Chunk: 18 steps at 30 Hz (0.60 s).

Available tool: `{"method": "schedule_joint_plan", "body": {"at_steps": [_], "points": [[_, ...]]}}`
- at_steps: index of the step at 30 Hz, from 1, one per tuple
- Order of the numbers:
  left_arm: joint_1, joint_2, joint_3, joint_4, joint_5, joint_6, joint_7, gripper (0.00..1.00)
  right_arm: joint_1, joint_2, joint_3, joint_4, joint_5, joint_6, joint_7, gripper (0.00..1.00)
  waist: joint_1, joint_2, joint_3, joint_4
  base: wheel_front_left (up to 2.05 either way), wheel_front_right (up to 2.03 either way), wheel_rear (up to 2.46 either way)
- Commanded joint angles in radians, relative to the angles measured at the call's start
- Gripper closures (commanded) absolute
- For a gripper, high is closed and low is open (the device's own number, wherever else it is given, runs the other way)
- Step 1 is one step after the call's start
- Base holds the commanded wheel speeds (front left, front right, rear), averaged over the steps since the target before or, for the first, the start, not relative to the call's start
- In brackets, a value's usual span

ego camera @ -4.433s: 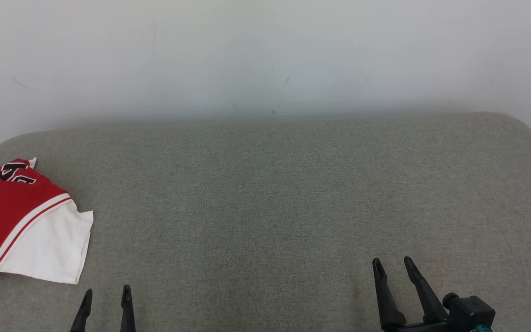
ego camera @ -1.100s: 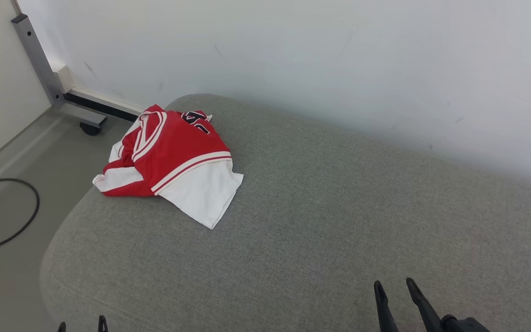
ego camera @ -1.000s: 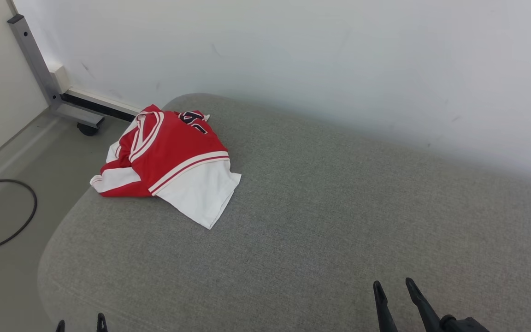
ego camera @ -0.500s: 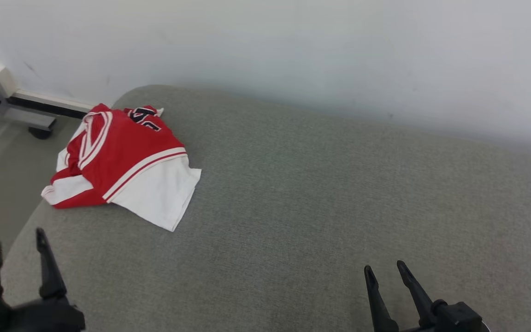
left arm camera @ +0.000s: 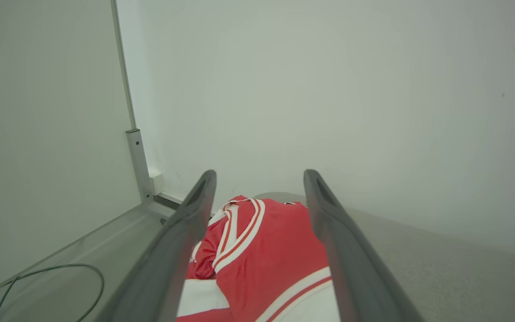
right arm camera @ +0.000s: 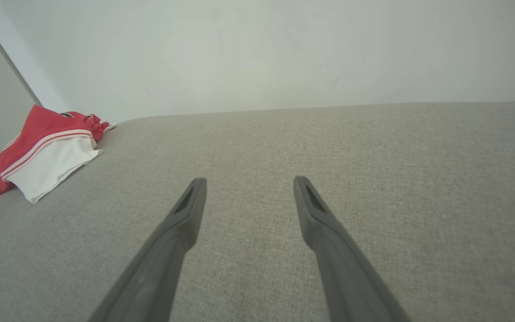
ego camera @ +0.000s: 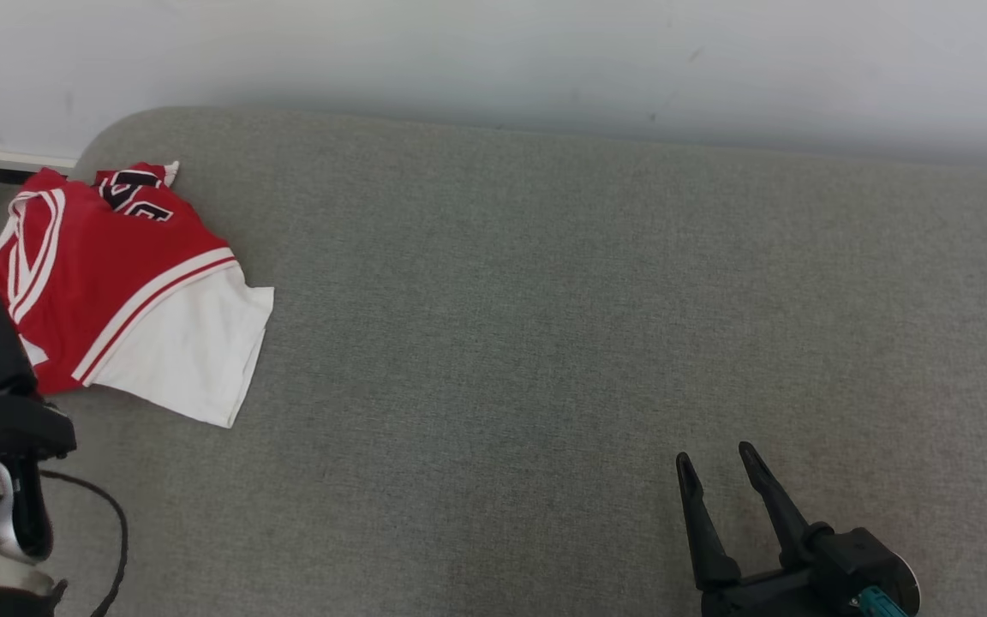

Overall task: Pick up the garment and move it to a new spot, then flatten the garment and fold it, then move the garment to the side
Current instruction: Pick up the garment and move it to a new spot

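Your left gripper (left arm camera: pixel 259 175) has risen from the cushion's near-left corner toward the shirt since half a second ago, and the head camera has turned too. The grey cushion (ego camera: pixel 545 300) runs along the white wall. The red and white shirt (ego camera: pixel 116 283) lies crumpled by its far-left corner, white hem toward the middle. The left gripper's fingers stand wide apart, framing the shirt's red collar end, gripping nothing. Your right gripper (ego camera: pixel 714 452) hovers wide and empty over the near-right part, well apart from the shirt.
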Motion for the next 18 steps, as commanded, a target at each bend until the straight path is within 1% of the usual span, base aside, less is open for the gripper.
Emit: {"method": "schedule_joint_plan", "body": {"at_steps": [1,4,7,13,16,18], "points": [[-0.031,0.015,-0.027,0.032,-0.027,-0.005,-0.003,0.0,-0.01,0.0,0.003,-0.003,-0.006,-0.002,-0.001,0.0,-0.0002,-0.0002,0.038,-0.032,0.0,0.0,0.0],[-0.102,0.084,-0.103,0.122,-0.104,-0.005,0.005,0.0,-0.026,0.0,0.003,-0.009,-0.014,-0.002,-0.001,0.0,-0.0002,-0.0002,0.059,-0.045,0.0,0.0,0.0],[-0.163,0.133,-0.183,0.186,-0.174,-0.005,0.037,0.0,-0.037,0.0,0.0,-0.02,-0.024,-0.002,-0.001,0.0,-0.0002,-0.0002,0.083,-0.054,0.0,0.0,0.0],[-0.285,0.201,-0.317,0.299,-0.294,-0.004,0.141,0.0,-0.06,0.0,-0.015,-0.041,-0.055,-0.002,-0.001,0.0,-0.0002,-0.0002,0.131,-0.059,0.0,0.0,0.0],[-0.338,0.232,-0.364,0.356,-0.306,-0.004,0.186,0.0,-0.072,0.0,-0.014,-0.052,-0.064,-0.002,-0.001,0.0,-0.0002,-0.0002,0.155,-0.065,0.0,0.0,0.0],[-0.355,0.24,-0.376,0.377,-0.311,-0.004,0.195,0.0,-0.077,0.0,-0.015,-0.055,-0.065,-0.002,-0.001,0.0,-0.0002,-0.0002,0.162,-0.067,0.0,0.0,0.0]]}}
